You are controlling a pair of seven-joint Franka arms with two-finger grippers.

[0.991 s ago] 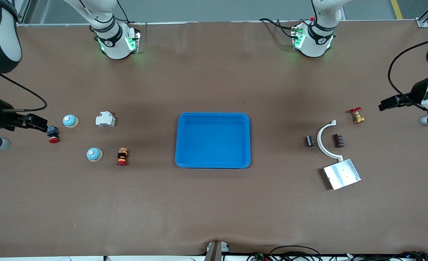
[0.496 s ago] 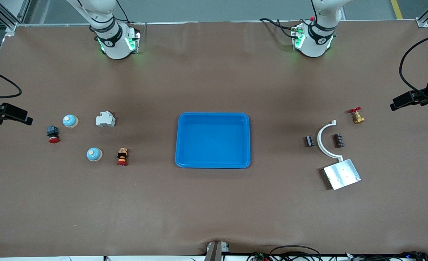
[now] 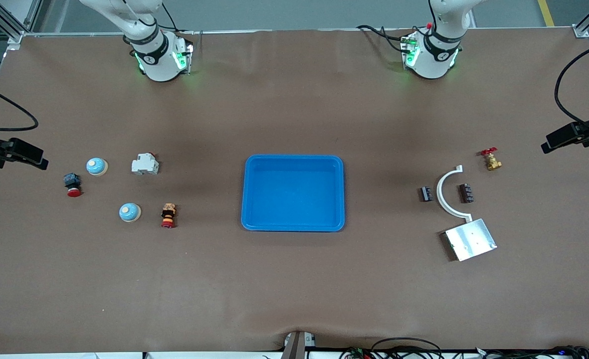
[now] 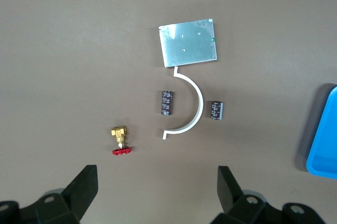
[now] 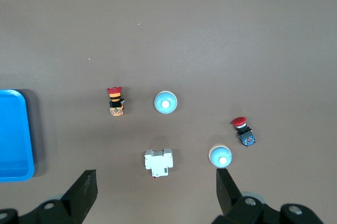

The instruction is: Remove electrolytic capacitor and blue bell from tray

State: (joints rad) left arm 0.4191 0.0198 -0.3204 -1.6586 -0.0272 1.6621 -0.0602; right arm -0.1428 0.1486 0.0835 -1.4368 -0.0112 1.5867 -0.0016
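Capacitors point(image 4: 167, 102), bells point(image 5: 165, 102) unobstructed — both grippers' fingers in view.

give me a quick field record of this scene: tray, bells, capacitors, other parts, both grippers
tray: blue tray, mid-table, nothing in it
bells: two blue bells, toward the right arm's end
capacitors: two dark capacitors, either side of a white curved bracket, toward the left arm's end
other parts: white breaker, red push button, orange-and-red switch, brass valve, metal plate
left gripper: open, holding nothing, high over the capacitor group
right gripper: open, holding nothing, high over the bell group
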